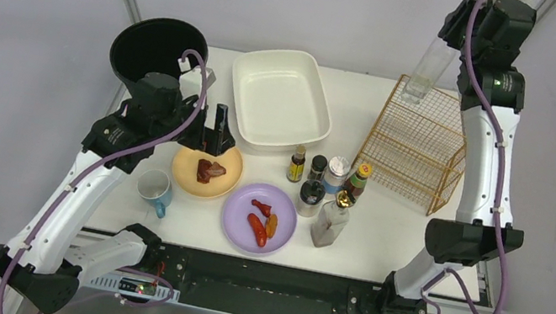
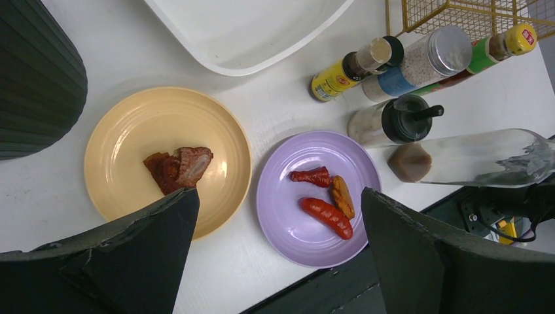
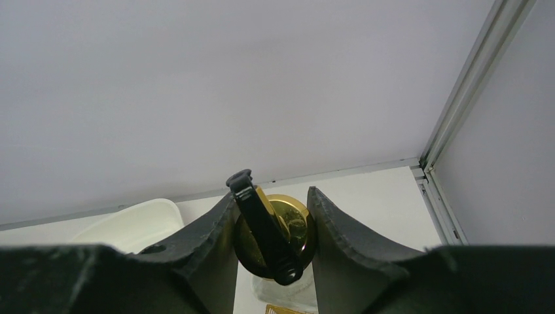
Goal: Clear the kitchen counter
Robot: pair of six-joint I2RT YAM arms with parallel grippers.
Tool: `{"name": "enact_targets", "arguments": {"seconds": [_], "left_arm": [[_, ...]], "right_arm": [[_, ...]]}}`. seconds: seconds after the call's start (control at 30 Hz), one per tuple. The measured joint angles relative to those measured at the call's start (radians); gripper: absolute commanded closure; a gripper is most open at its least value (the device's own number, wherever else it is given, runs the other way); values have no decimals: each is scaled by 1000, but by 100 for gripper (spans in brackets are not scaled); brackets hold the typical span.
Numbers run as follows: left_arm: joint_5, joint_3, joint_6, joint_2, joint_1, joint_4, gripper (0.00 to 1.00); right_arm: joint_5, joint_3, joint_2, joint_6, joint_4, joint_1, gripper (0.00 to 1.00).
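Far beneath the right pincer (image 1: 460, 25), which pinches a clear gold-capped bottle (image 1: 431, 67) by its top, lie the gold wire rack (image 1: 417, 146) and counter (image 1: 379, 244); a loose grip could drop and shatter it. Left pincer (image 1: 215, 140) is spread.

Left end effector (image 1: 216, 136) open, well above the counter — right end effector (image 1: 452, 33) raised, gripping bottle (image 1: 429, 70).

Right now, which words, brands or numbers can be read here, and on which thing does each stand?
None can be read with certainty.
Small bottle, yellow label: print too small.
Shaker jar, blue label: blurred.
Sauce bottle, red mark on yellow cap: blurred.
Tall glass bottle in the right end effector: no label visible.
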Motion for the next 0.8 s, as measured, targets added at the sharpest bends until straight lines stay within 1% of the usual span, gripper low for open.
{"name": "enact_targets", "arguments": {"seconds": [0.27,0.4,0.47,0.6,0.8], "left_arm": [[2,-33,-8,-15,0,14,1],[8,-57,-16,-20,0,16,1],[8,-66,-20,-22,0,16,1],[8,-87,-26,-31,0,22,1],[6,-116,-27,-37,0,23,1]], "right_arm": [[-12,-2,33,8,27,-20,100],[-12,-45,32,15,76,-23,100],[-11,-98,25,24,109,-23,100],[-7,-278,-3,53,170,-23,100],[14,-433,-9,68,194,-17,100]]}}
